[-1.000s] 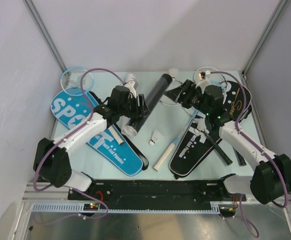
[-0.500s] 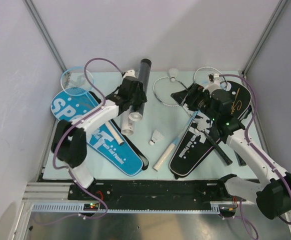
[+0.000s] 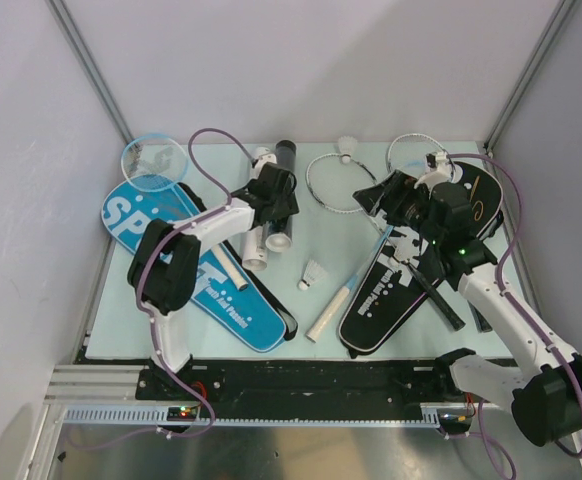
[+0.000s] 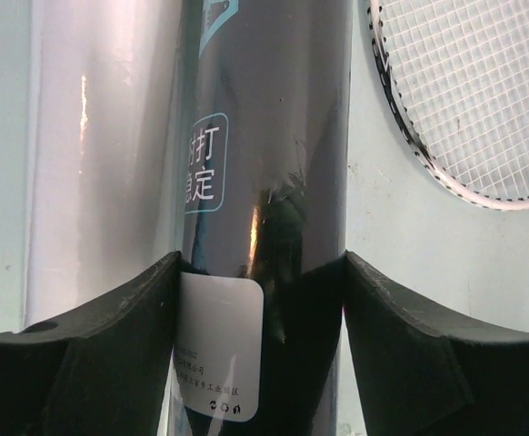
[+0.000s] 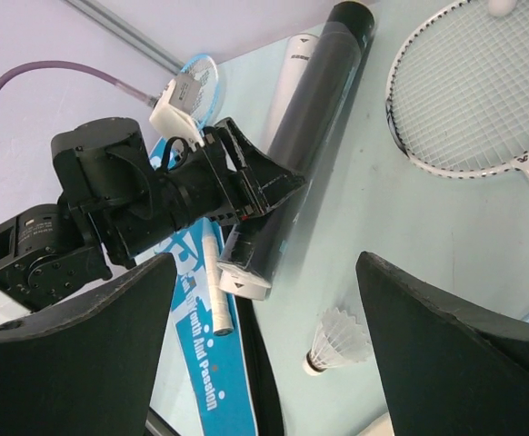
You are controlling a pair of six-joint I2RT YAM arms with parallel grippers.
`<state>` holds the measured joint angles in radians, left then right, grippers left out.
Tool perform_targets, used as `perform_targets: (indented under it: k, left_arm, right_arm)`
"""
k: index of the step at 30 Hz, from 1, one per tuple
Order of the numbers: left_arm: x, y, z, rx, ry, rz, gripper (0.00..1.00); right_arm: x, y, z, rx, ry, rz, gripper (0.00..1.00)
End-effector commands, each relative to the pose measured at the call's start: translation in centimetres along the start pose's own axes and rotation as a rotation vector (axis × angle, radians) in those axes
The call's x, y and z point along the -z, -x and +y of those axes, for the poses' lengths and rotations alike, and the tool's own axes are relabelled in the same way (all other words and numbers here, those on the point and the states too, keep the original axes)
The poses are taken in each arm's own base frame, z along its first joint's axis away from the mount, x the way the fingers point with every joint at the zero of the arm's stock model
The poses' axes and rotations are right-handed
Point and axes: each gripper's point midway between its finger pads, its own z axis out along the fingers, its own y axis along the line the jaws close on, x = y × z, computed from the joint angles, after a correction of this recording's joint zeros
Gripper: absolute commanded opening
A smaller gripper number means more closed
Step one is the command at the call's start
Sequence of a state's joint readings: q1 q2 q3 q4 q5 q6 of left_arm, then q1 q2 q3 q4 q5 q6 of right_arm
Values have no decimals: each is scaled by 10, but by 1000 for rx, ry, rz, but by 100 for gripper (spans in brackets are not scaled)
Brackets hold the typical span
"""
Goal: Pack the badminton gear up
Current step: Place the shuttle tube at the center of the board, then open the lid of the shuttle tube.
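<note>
My left gripper [image 3: 278, 203] [image 4: 260, 268] is opening around a long black tube [image 3: 284, 175] [image 4: 264, 154], one finger at each side. The tube lies next to a white tube [image 3: 256, 235] [image 4: 101, 163] at the back of the table. My right gripper [image 3: 381, 196] [image 5: 264, 350] hangs open and holds nothing, above the mat. Below it lies a white shuttlecock [image 3: 314, 273] [image 5: 337, 341]. A silver racket head [image 3: 336, 183] [image 5: 483, 91] lies to the right of the tubes. The blue SPORT cover [image 3: 186, 262] lies at the left, the black cover [image 3: 411, 272] at the right.
A light blue racket head [image 3: 154, 162] rests at the back left corner, its white handle [image 3: 226, 270] on the blue cover. Another white handle [image 3: 329, 312] with a blue shaft lies mid-table. A second shuttlecock [image 3: 347, 147] sits by the back wall. Walls enclose three sides.
My left arm has swung the black tube from a slant to straight alongside the white tube, stretching further back. My right gripper has drifted slightly right and stayed open.
</note>
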<state>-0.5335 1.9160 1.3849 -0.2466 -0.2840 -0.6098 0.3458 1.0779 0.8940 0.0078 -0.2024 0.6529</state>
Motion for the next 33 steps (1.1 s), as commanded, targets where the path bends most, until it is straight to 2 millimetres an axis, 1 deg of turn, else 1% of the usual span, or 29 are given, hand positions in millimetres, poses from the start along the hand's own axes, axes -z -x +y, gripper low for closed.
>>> perform_targets:
  k: [1, 4, 7, 8, 11, 13, 17, 19, 22, 27, 33]
  left_arm:
    - [35, 56, -21, -3, -93, -131, 72]
    - [49, 61, -11, -39, -80, -143, 79]
    - [55, 61, 5, -81, -56, -131, 85]
    - [56, 60, 7, -92, -64, -120, 87]
    - [56, 56, 16, -109, -74, -92, 89]
    - [54, 55, 21, -127, -73, -76, 88]
    - [43, 52, 34, -169, -24, -27, 87]
    - [34, 49, 43, -187, 19, -3, 87]
    - [18, 39, 53, -201, 57, 48, 87]
    - [-6, 17, 63, -211, 77, 125, 86]
    - [-23, 2, 71, -218, 100, 182, 82]
  right_arm:
    - [5, 9, 6, 25, 23, -30, 86]
    - [6, 8, 5, 27, 19, -25, 86]
    - [7, 6, 5, 31, 18, -19, 86]
    - [7, 6, 5, 32, 20, -17, 86]
    - [8, 6, 6, 32, 22, -18, 86]
    - [9, 2, 3, 26, 10, 1, 86]
    - [10, -1, 3, 27, 10, 14, 85]
    - [11, -1, 2, 34, 8, 12, 85]
    - [12, 0, 2, 45, 5, 9, 85]
    - [11, -1, -1, 56, -2, 12, 85]
    - [8, -4, -4, 61, -7, 25, 85]
